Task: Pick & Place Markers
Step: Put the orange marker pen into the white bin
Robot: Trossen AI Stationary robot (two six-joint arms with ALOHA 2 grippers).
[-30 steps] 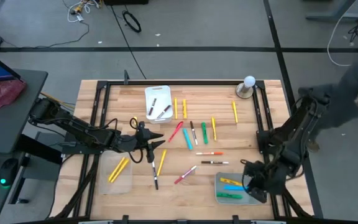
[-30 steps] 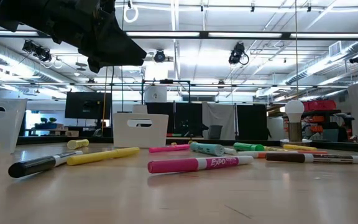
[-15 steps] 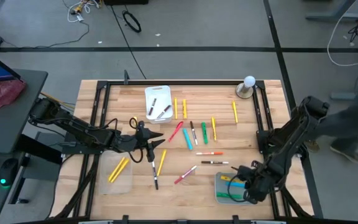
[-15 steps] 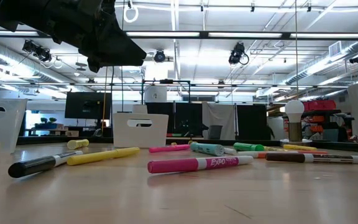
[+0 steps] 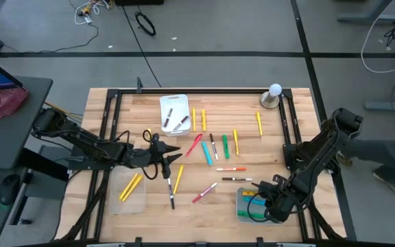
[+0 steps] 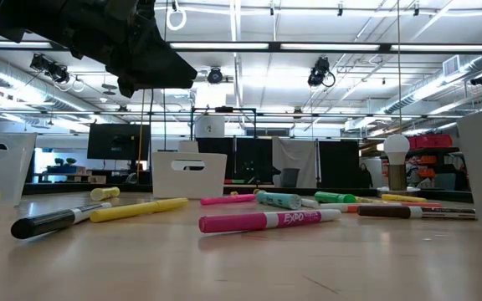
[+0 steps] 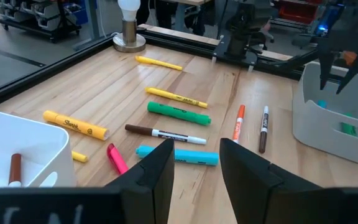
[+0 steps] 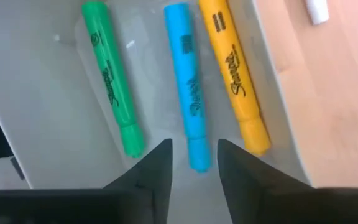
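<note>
Just ahead of my right end effector (image 8: 191, 165), fingers parted and empty, 3 markers (image 8: 188, 84) lie side by side in the tray (image 8: 48, 118), dropped there for sorting; left end effector (image 7: 194, 162) hangs part-open, empty, above the desk (image 7: 104, 93).

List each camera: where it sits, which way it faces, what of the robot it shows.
High: overhead, straight down; both arms, left gripper, right gripper.
Low: tabletop height, level across markers; one arm overhead.
Left wrist: past its fingers across the table.
Right wrist: down into a tray.
Shared: green marker.
</note>
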